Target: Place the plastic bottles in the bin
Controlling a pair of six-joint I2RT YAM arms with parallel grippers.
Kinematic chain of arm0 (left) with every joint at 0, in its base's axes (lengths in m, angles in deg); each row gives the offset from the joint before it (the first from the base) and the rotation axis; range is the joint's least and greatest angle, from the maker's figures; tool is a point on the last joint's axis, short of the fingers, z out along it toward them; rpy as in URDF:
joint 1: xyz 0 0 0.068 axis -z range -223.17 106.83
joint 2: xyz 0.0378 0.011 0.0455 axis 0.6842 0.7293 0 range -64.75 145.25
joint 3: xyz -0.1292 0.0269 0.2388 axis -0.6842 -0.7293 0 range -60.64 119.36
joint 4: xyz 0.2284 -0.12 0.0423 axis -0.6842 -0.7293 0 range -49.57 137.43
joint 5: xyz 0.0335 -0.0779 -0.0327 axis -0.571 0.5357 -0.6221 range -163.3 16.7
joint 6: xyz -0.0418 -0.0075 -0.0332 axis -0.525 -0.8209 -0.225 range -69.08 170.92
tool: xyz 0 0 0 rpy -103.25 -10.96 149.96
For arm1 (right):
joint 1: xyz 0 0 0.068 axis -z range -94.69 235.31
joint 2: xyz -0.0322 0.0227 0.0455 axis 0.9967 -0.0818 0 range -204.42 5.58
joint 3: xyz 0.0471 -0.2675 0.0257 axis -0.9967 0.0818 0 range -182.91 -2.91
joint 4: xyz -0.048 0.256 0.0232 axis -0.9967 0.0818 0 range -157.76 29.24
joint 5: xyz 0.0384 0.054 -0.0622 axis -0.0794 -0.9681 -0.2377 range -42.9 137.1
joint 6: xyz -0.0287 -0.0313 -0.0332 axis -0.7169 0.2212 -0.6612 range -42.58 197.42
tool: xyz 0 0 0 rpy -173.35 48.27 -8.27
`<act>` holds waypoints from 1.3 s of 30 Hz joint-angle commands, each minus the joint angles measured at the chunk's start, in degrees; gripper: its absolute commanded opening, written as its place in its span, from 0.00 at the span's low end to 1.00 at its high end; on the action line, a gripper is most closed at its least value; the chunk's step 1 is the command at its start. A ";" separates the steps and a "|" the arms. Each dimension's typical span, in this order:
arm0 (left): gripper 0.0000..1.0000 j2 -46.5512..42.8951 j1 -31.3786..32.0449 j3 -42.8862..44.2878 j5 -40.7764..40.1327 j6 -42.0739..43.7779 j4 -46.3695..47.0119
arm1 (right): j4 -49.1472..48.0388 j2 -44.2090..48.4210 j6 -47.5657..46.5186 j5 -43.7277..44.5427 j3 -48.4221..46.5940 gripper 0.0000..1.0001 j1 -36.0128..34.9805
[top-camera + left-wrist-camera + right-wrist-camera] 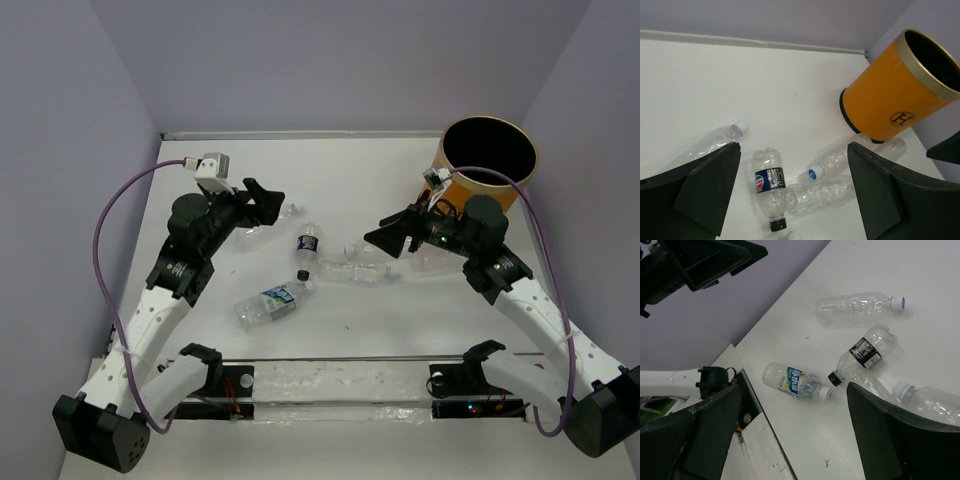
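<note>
White table (pixel 330 170) seen from above, with six clear plastic bottles (pixel 440 262) on their sides, none in the orange bin (pixel 455 188) at the far right corner. Mid-table, a dark-labelled bottle (pixel 308 245), a blue-white-labelled bottle (pixel 272 303) and an unlabelled bottle (pixel 365 272). Wide-spread, empty left gripper (pixel 268 200) just beside a white-capped bottle (pixel 715 142). Likewise parted right gripper (pixel 385 235), grasping nothing, near the bin

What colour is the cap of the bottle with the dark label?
Black cap; the left wrist view shows it best.
</note>
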 commanded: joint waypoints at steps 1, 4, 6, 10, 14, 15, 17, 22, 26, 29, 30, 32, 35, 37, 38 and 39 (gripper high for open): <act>0.99 4.88 -0.30 5.79 -3.11 2.57 -5.44 | -2.73 0.78 -1.95 2.15 1.49 0.91 -1.50; 0.99 9.02 -0.39 9.48 -7.67 4.94 -10.81 | -3.17 1.66 -2.91 3.12 3.08 0.91 -1.50; 0.99 12.09 -0.39 11.50 -11.10 6.27 -13.09 | -3.08 1.84 -3.18 3.47 4.22 0.92 -1.50; 0.99 18.06 -0.39 14.76 -24.17 9.78 -17.22 | -3.25 2.71 -3.53 3.30 6.06 0.92 -1.50; 0.98 21.77 -0.30 15.03 -31.24 12.95 -17.76 | -3.34 3.33 -3.36 3.30 7.13 0.92 -1.50; 0.98 22.56 -0.30 14.33 -32.11 14.43 -16.63 | -3.43 3.50 -3.27 3.30 7.39 0.92 -1.50; 0.99 23.62 -0.30 13.36 -31.43 15.93 -14.95 | -3.61 3.85 -3.27 3.21 7.74 0.92 -1.50; 0.99 30.64 -0.39 14.84 -29.93 18.92 -15.47 | -4.14 4.47 -3.09 3.56 8.53 0.92 -1.50; 0.99 37.50 -0.30 18.35 -23.70 20.50 -17.31 | -4.14 6.14 -3.35 4.00 9.06 0.92 -1.50; 0.99 44.00 -0.39 20.46 -19.39 20.60 -18.46 | -3.78 6.23 -3.27 4.35 9.06 0.92 -1.50; 0.99 47.15 -0.30 22.56 -19.38 20.60 -19.85 | -3.52 6.14 -3.36 4.09 9.06 0.92 -1.50; 0.99 49.71 -0.39 25.73 -21.04 20.60 -21.36 | -3.17 5.97 -3.53 4.00 9.06 0.92 -1.50; 0.98 53.50 -0.39 27.85 -20.61 22.53 -21.97 | -2.99 6.14 -3.71 3.56 9.06 0.92 -1.50; 0.98 55.95 -0.39 28.47 -21.13 22.27 -23.29 | -2.91 6.41 -3.80 3.74 8.97 0.92 -1.50; 0.97 56.58 -0.48 28.38 -21.31 22.01 -23.82 | -2.73 6.67 -3.97 4.00 8.97 0.92 -1.50; 0.96 57.02 -0.48 28.12 -21.57 22.00 -24.00 | -2.82 6.67 -3.88 4.00 8.97 0.92 -1.50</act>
